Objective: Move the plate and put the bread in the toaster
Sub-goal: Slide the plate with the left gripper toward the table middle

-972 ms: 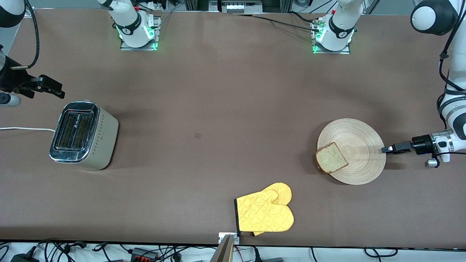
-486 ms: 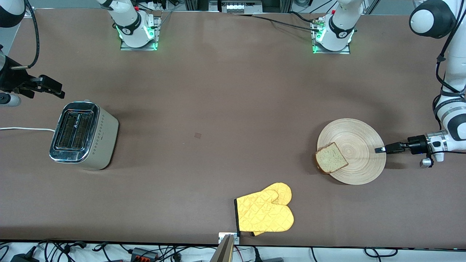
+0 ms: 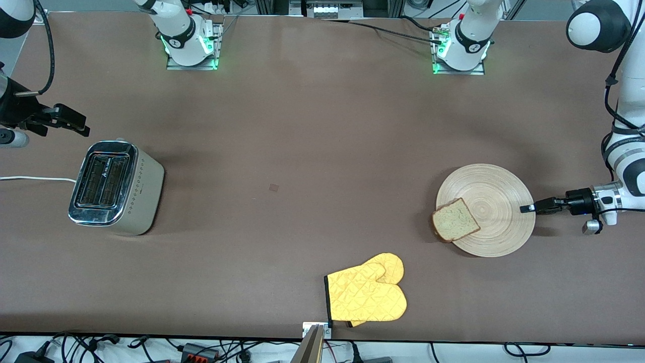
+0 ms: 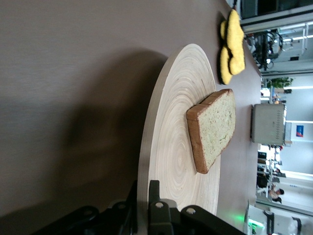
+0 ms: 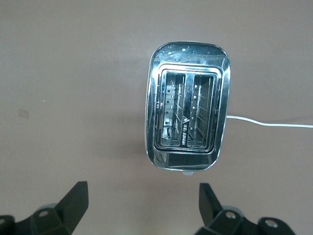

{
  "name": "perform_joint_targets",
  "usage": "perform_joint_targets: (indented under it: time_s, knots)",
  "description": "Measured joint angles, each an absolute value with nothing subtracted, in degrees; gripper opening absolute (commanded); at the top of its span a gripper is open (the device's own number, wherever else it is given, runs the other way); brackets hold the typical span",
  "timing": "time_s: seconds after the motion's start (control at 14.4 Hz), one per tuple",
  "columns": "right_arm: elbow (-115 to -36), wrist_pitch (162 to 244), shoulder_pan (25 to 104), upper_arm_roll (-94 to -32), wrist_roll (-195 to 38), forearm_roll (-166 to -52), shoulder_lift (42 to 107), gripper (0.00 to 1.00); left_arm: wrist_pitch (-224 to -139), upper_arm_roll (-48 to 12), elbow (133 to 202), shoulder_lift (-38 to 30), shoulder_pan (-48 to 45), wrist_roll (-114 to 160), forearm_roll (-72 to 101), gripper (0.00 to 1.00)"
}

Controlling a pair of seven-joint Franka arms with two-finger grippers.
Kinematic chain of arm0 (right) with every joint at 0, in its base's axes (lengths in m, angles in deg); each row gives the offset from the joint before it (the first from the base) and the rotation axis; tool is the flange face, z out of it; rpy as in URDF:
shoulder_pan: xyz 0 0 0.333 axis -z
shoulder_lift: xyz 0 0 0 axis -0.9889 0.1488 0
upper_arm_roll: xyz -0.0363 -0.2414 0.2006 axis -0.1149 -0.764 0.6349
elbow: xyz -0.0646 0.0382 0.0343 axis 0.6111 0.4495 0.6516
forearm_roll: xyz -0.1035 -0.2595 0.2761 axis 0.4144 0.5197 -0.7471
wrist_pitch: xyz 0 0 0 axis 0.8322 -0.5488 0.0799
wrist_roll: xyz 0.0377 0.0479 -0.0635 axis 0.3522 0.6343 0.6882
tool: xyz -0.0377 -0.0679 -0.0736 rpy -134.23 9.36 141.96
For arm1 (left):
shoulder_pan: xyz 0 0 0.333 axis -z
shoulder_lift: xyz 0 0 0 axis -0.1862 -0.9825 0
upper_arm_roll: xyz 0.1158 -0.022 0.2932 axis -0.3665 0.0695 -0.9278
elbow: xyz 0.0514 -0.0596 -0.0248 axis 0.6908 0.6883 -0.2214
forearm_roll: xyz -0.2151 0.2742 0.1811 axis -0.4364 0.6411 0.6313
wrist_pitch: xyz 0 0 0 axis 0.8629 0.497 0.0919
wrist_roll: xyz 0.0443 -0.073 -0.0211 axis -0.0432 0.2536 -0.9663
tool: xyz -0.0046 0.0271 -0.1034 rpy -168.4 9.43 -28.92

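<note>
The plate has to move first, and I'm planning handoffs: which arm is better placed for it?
Left. Its hand is already at the plate rim, while the open right hand hangs by the toaster.

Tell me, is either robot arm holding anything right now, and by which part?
The left gripper grips the plate by its rim at the left arm's end. The right gripper, open, holds nothing, waiting above the toaster.
</note>
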State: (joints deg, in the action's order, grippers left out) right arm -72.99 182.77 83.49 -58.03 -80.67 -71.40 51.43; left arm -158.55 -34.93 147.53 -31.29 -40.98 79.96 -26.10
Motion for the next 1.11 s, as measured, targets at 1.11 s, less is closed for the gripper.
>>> perform_joint_targets:
  time_s: [1.11]
  knots:
    - [-73.00, 182.77, 83.49, -58.02, -80.67, -71.40, 51.52, 1.00, -176.54, -16.05, 154.02, -30.81, -18.87, 79.01, -29.55, 0.01]
